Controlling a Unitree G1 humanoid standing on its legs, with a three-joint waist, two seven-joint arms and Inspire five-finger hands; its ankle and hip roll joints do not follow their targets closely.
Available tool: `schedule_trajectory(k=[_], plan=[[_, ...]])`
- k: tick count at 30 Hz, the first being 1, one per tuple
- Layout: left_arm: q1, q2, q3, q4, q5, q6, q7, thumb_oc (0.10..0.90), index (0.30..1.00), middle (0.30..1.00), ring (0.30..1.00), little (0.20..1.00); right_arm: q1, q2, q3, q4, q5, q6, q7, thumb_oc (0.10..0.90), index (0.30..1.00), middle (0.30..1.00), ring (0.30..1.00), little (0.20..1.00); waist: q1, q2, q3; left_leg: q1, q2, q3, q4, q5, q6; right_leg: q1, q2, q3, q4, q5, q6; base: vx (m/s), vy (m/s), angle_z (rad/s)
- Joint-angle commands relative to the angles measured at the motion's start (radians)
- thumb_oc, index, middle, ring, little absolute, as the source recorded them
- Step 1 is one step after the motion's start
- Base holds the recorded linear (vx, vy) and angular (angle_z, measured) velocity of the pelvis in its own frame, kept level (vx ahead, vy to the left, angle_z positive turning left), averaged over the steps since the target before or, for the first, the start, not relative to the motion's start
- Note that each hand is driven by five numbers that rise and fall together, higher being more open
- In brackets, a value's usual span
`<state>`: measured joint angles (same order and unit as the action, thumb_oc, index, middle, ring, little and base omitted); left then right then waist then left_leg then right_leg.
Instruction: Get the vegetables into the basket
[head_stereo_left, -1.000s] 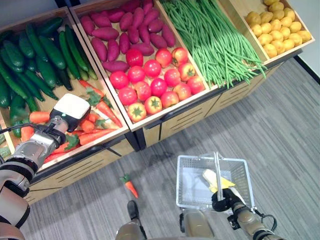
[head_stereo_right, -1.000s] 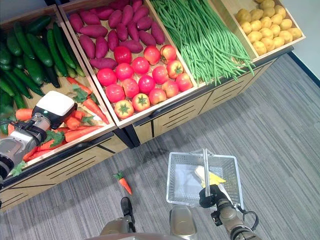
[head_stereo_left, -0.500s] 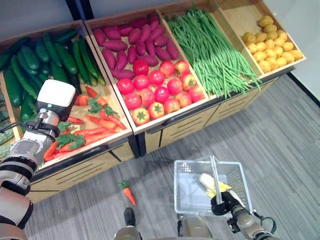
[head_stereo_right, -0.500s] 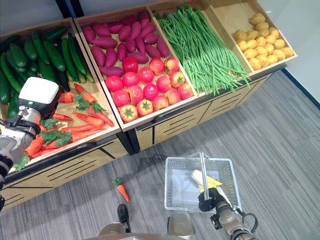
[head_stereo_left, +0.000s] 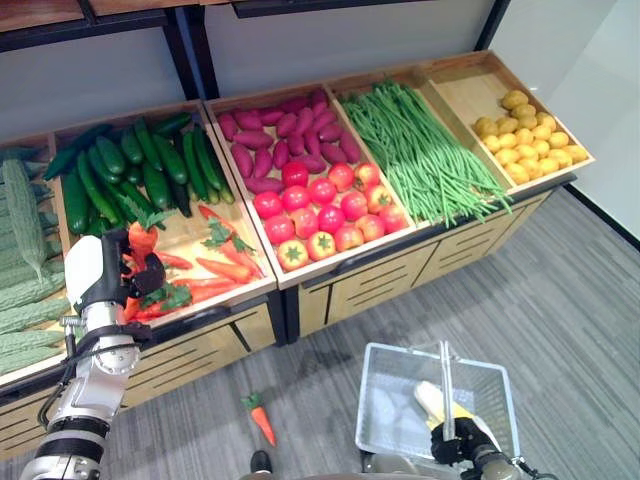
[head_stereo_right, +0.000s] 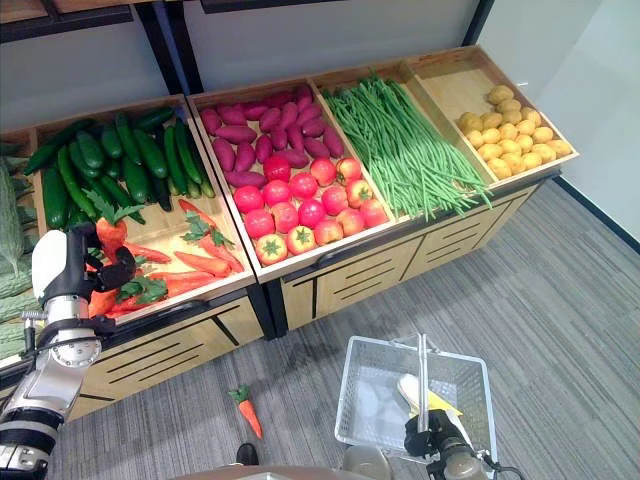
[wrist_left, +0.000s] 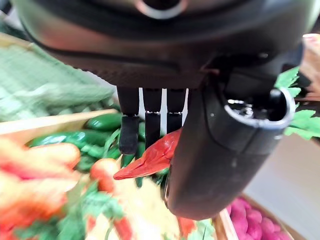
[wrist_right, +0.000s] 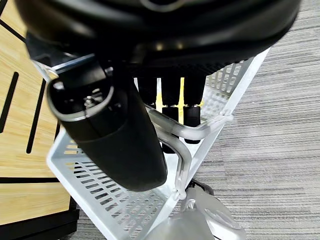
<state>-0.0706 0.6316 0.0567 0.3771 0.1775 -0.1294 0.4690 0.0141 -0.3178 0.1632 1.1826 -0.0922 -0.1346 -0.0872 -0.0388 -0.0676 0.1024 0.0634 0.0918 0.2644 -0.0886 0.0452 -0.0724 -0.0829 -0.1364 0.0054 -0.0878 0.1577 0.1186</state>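
Left hand pinches a carrot between thumb and fingers, bound for the basket, whose handle the right hand grips.

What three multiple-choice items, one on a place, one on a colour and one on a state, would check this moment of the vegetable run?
1. Where does the loose carrot lie?
A. On the floor in front of the crates
B. In the basket
C. Among the potatoes

2. What colour are the long beans?
A. Purple
B. Green
C. Yellow

3. What is the left hand doing?
A. Hanging open over the floor
B. Pressing flat on the tomatoes
C. Holding a carrot over the carrot crate

Answers:
1 A: the loose carrot rests on the grey floor, left of the basket.
2 B: the long beans are green, between the tomatoes and the potatoes.
3 C: the left hand has its fingers curled on a carrot; the right hand grips the basket's handle.
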Motion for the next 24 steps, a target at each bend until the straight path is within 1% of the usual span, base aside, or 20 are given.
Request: schedule_trajectory(k=[1, 3, 5, 7, 8, 9, 10, 11, 12, 14, 16, 17, 18, 19, 20, 22, 23, 24], plan=[[-0.127, 0.089, 0.069, -0.136, -0.002, -0.127, 0.003, 0.4, 0.3, 0.3, 0.3, 0.3, 0.015, -0.063, 0.037, 0.02, -0.052, -0.015, -0.012, 0.4, 0.3, 0.3, 0.3, 0.3, -0.009, -0.023, -0.031, 0.009, -0.029, -0.021, 0.001, -0.062, 0.001, 0.026, -0.079, -0.034, 0.002, 0.005, 0.077, 0.0, 0.0, 0.0], [-0.11, 0.085, 0.066, -0.162, 0.008, -0.128, -0.014, 0.4, 0.3, 0.3, 0.3, 0.3, 0.015, -0.063, 0.034, 0.022, -0.055, -0.014, -0.007, 0.4, 0.3, 0.3, 0.3, 0.3, -0.007, -0.022, -0.031, 0.017, -0.029, -0.017, 0.001, -0.064, 0.004, 0.027, -0.078, -0.033, 0.004, 0.004, 0.078, 0.01, 0.01, -0.11], [-0.085, 0.086, 0.066, -0.222, 0.031, -0.134, -0.032, 0.4, 0.3, 0.3, 0.3, 0.3, 0.013, -0.065, 0.026, 0.029, -0.053, -0.014, -0.006, 0.4, 0.3, 0.3, 0.3, 0.3, 0.0, -0.021, -0.028, 0.028, -0.035, -0.01, 0.001, -0.069, 0.012, 0.029, -0.079, -0.023, 0.01, 0.006, 0.081, 0.0, 0.038, -0.16], [-0.065, 0.086, 0.048, -0.284, 0.034, -0.145, -0.062, 0.4, 0.3, 0.3, 0.3, 0.3, 0.02, -0.065, 0.013, 0.033, -0.046, -0.012, -0.006, 0.4, 0.3, 0.3, 0.3, 0.3, -0.001, -0.021, -0.023, 0.037, -0.05, 0.0, 0.001, -0.073, 0.024, 0.028, -0.09, -0.012, 0.017, 0.02, 0.09, -0.03, 0.096, -0.12], [-0.063, 0.091, 0.045, -0.303, 0.029, -0.149, -0.069, 0.4, 0.3, 0.3, 0.3, 0.3, 0.024, -0.065, 0.008, 0.029, -0.043, -0.011, -0.005, 0.4, 0.3, 0.3, 0.3, 0.3, -0.002, -0.024, -0.02, 0.04, -0.056, 0.005, 0.001, -0.075, 0.027, 0.024, -0.094, -0.005, 0.021, 0.03, 0.095, -0.06, 0.114, -0.16], [-0.066, 0.103, 0.039, -0.328, 0.031, -0.154, -0.079, 0.4, 0.3, 0.3, 0.3, 0.3, 0.032, -0.065, 0.0, 0.027, -0.037, -0.01, -0.005, 0.4, 0.3, 0.3, 0.3, 0.3, -0.004, -0.028, -0.016, 0.039, -0.066, 0.013, 0.001, -0.078, 0.033, 0.011, -0.1, 0.011, 0.027, 0.052, 0.105, -0.1, 0.13, -0.19], [-0.07, 0.104, 0.03, -0.352, 0.031, -0.161, -0.085, 0.4, 0.3, 0.3, 0.3, 0.3, 0.032, -0.061, -0.009, 0.035, -0.028, -0.007, -0.008, 0.4, 0.3, 0.3, 0.3, 0.3, -0.011, -0.033, -0.009, 0.033, -0.077, 0.026, 0.001, -0.08, 0.039, -0.014, -0.105, 0.034, 0.027, 0.095, 0.118, -0.09, 0.104, -0.21], [-0.07, 0.104, 0.031, -0.352, 0.03, -0.161, -0.086, 0.4, 0.3, 0.3, 0.3, 0.3, 0.031, -0.061, -0.009, 0.035, -0.027, -0.007, -0.008, 0.4, 0.3, 0.3, 0.3, 0.3, -0.009, -0.034, -0.01, 0.032, -0.078, 0.028, 0.001, -0.08, 0.04, -0.016, -0.106, 0.037, 0.025, 0.097, 0.119, -0.14, 0.094, -0.22], [-0.072, 0.101, 0.027, -0.371, 0.022, -0.166, -0.09, 0.4, 0.3, 0.3, 0.3, 0.3, 0.027, -0.054, -0.008, 0.027, -0.023, -0.006, -0.01, 0.4, 0.3, 0.3, 0.3, 0.3, -0.015, -0.038, 0.0, 0.023, -0.082, 0.047, 0.001, -0.077, 0.044, -0.045, -0.109, 0.051, 0.029, 0.128, 0.128, -0.08, 0.04, -0.24], [-0.072, 0.101, 0.027, -0.371, 0.022, -0.166, -0.09, 0.4, 0.3, 0.3, 0.3, 0.3, 0.027, -0.053, -0.008, 0.026, -0.023, -0.005, -0.01, 0.4, 0.3, 0.3, 0.3, 0.3, -0.011, -0.039, -0.002, 0.021, -0.083, 0.051, 0.001, -0.077, 0.045, -0.051, -0.108, 0.057, 0.03, 0.129, 0.128, -0.09, 0.024, -0.36], [-0.07, 0.107, 0.025, -0.419, 0.004, -0.175, -0.093, 0.4, 0.3, 0.3, 0.3, 0.3, 0.017, -0.045, -0.003, 0.027, -0.017, -0.003, -0.016, 0.4, 0.3, 0.3, 0.3, 0.3, 0.007, -0.035, 0.017, 0.01, -0.072, 0.085, 0.001, -0.074, 0.055, -0.077, -0.113, 0.002, 0.101, 0.099, 0.113, -0.15, 0.019, -0.41], [-0.069, 0.102, 0.026, -0.439, -0.013, -0.179, -0.092, 0.4, 0.3, 0.3, 0.3, 0.3, 0.013, -0.044, -0.005, 0.032, -0.016, -0.001, -0.021, 0.4, 0.3, 0.3, 0.3, 0.3, 0.016, -0.025, 0.022, 0.009, -0.063, 0.097, 0.002, -0.076, 0.057, -0.071, -0.12, -0.047, 0.137, 0.066, 0.102, -0.14, 0.047, -0.46], [-0.062, 0.094, 0.035, -0.462, -0.031, -0.18, -0.103, 0.4, 0.3, 0.3, 0.3, 0.3, 0.012, -0.044, -0.008, 0.032, -0.017, 0.001, -0.023, 0.4, 0.3, 0.3, 0.3, 0.3, 0.025, -0.016, 0.026, 0.008, -0.053, 0.119, 0.008, -0.072, 0.057, -0.059, -0.132, -0.126, 0.195, 0.024, 0.085, -0.12, 0.059, -1.14], [-0.058, 0.087, 0.037, -0.484, -0.04, -0.184, -0.111, 0.4, 0.3, 0.3, 0.3, 0.3, 0.011, -0.047, -0.011, 0.035, -0.018, 0.003, -0.026, 0.4, 0.3, 0.3, 0.3, 0.3, 0.029, -0.013, 0.025, 0.007, -0.049, 0.138, 0.013, -0.068, 0.059, -0.053, -0.14, -0.17, 0.226, 0.007, 0.078, -0.14, 0.062, -0.96], [-0.048, 0.084, 0.044, -0.514, -0.049, -0.187, -0.126, 0.4, 0.3, 0.3, 0.3, 0.3, 0.011, -0.053, -0.016, 0.035, -0.017, 0.004, -0.029, 0.4, 0.3, 0.3, 0.3, 0.3, 0.037, -0.007, 0.023, 0.005, -0.042, 0.17, 0.021, -0.064, 0.062, -0.045, -0.154, -0.238, 0.288, -0.019, 0.067, -0.08, 0.032, -1.08], [-0.04, 0.083, 0.045, -0.524, -0.053, -0.189, -0.135, 0.4, 0.3, 0.3, 0.3, 0.3, 0.008, -0.055, -0.018, 0.037, -0.014, 0.005, -0.03, 0.4, 0.3, 0.3, 0.3, 0.3, 0.039, -0.006, 0.021, 0.005, -0.041, 0.18, 0.021, -0.063, 0.061, -0.043, -0.156, -0.25, 0.301, -0.027, 0.067, 0.01, -0.024, -0.62], [-0.021, 0.08, 0.045, -0.526, -0.071, -0.197, -0.155, 0.4, 0.3, 0.3, 0.3, 0.3, 0.013, -0.058, -0.019, 0.03, -0.008, 0.006, -0.028, 0.4, 0.3, 0.3, 0.3, 0.3, 0.042, -0.008, 0.002, 0.022, -0.042, 0.186, 0.009, -0.078, 0.045, -0.001, -0.137, -0.263, 0.231, -0.043, 0.082, 0.01, -0.131, -0.36], [-0.018, 0.074, 0.045, -0.524, -0.08, -0.199, -0.161, 0.4, 0.3, 0.3, 0.3, 0.3, 0.018, -0.058, -0.019, 0.024, -0.007, 0.005, -0.028, 0.4, 0.3, 0.3, 0.3, 0.3, 0.038, -0.012, 0.003, 0.012, -0.037, 0.213, 0.015, -0.053, 0.045, 0.002, -0.126, -0.277, 0.208, -0.042, 0.067, 0.11, -0.099, -0.14]])
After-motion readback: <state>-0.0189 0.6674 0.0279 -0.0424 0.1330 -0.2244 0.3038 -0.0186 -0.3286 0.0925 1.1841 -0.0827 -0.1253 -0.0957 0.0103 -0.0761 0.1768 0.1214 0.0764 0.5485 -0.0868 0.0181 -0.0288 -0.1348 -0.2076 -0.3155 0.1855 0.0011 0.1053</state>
